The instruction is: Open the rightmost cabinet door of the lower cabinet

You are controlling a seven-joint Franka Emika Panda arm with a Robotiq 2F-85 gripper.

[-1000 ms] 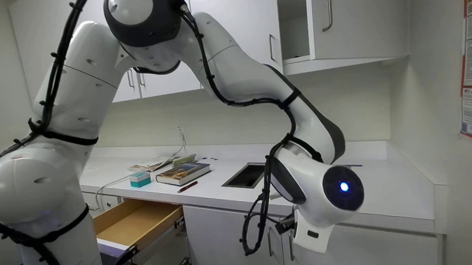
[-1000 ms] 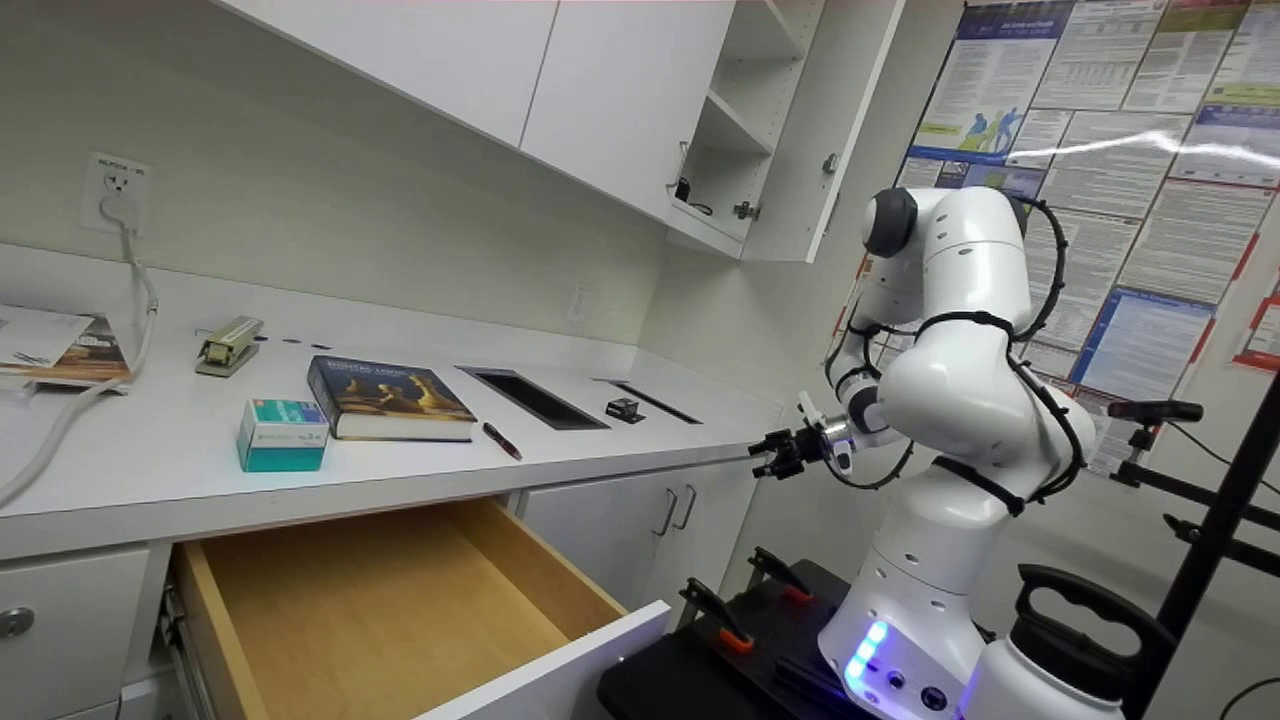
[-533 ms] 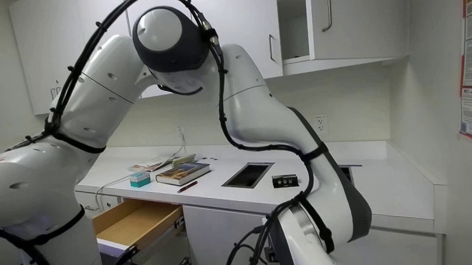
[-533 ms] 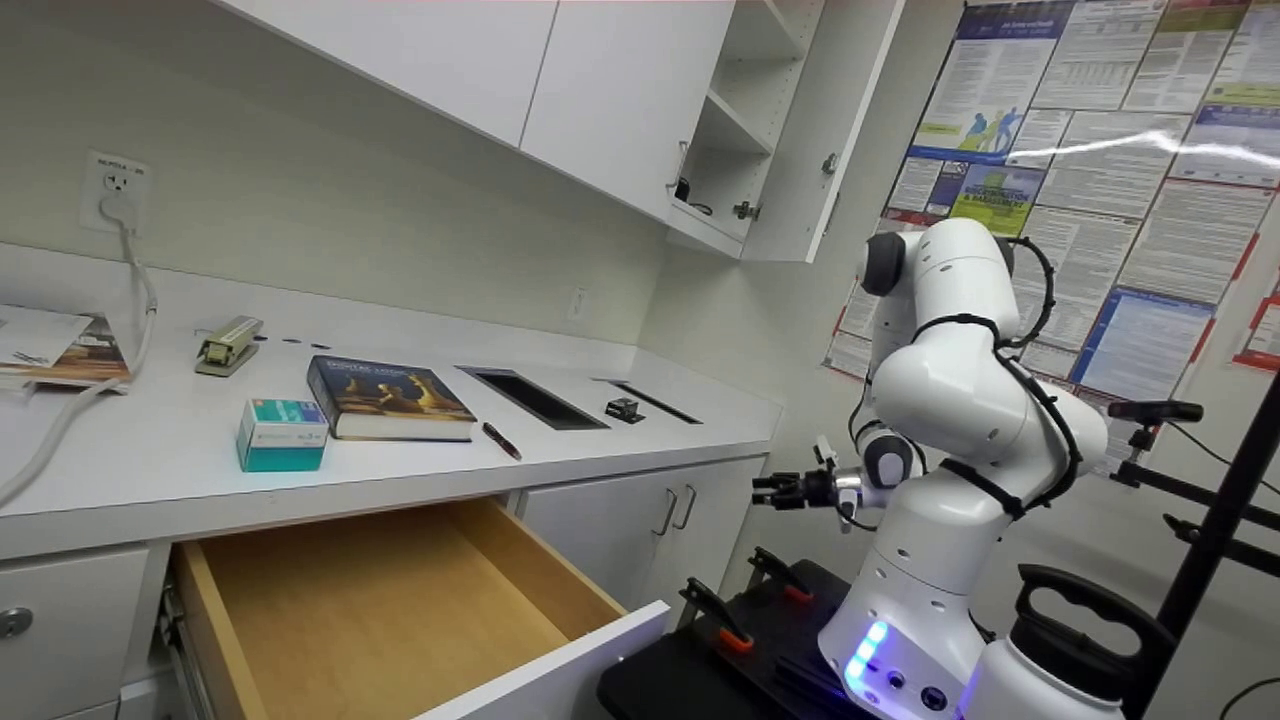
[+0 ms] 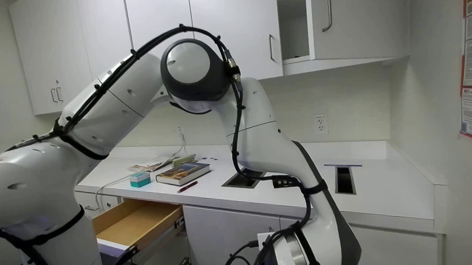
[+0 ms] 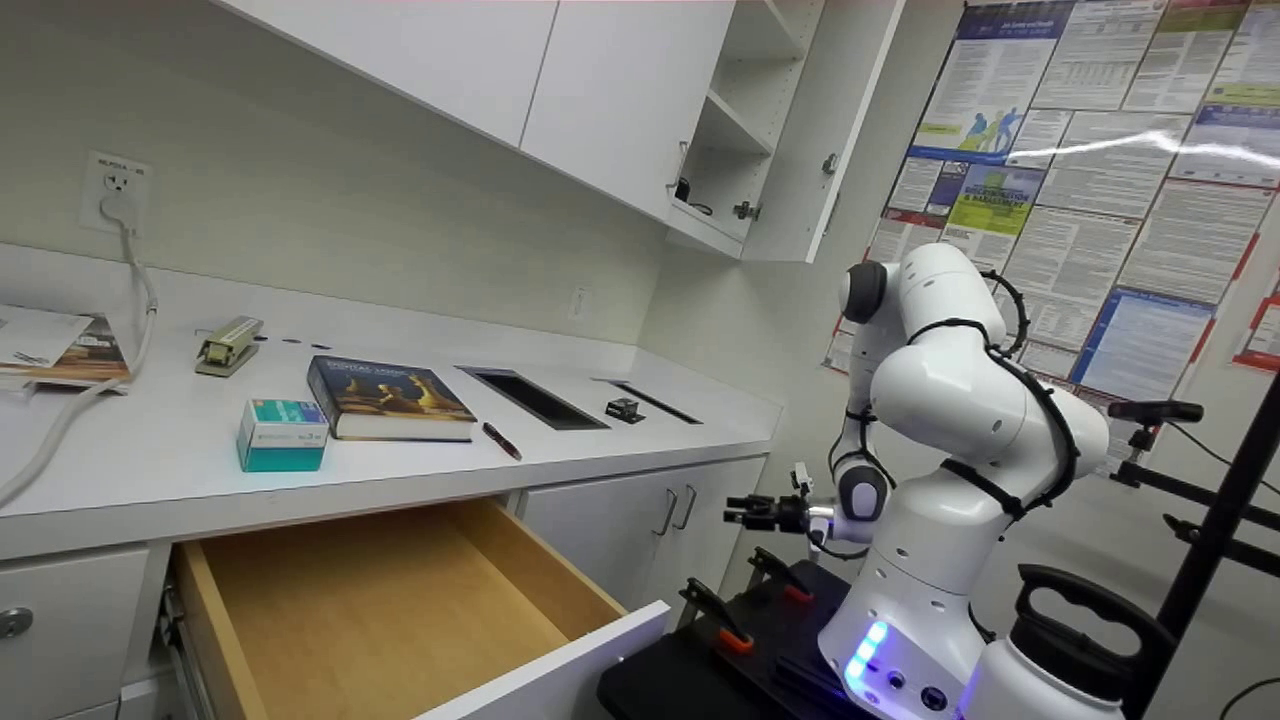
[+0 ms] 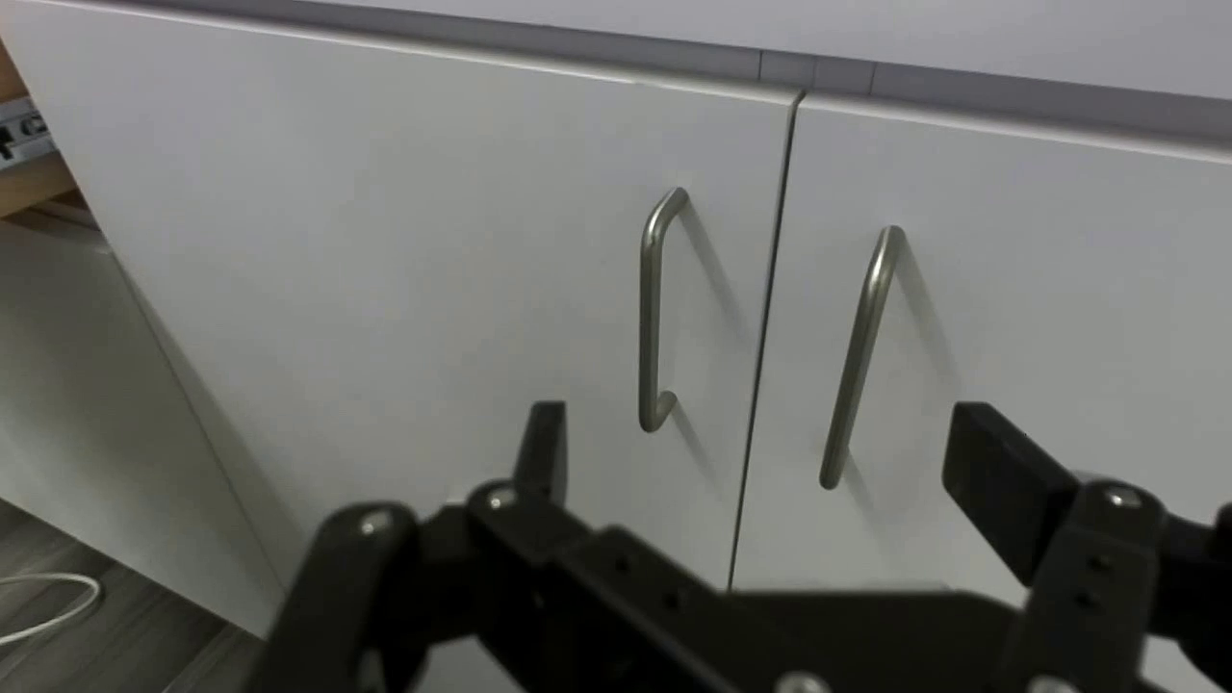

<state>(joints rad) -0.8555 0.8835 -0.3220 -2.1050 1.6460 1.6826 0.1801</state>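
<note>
Two steps, gripping and pulling, are likely remaining: the gripper (image 7: 760, 423), jaws spread wide, is facing the closed rightmost cabinet door (image 7: 1039, 318) at the wrist view's right.

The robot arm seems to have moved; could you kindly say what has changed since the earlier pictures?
In both exterior views the arm has lowered; in an exterior view the hand has shifted down and left in the picture. Nothing was visibly gripped or released. The rightmost cabinet door stays shut, the drawer open; the book, box and pen rest as before.
</note>
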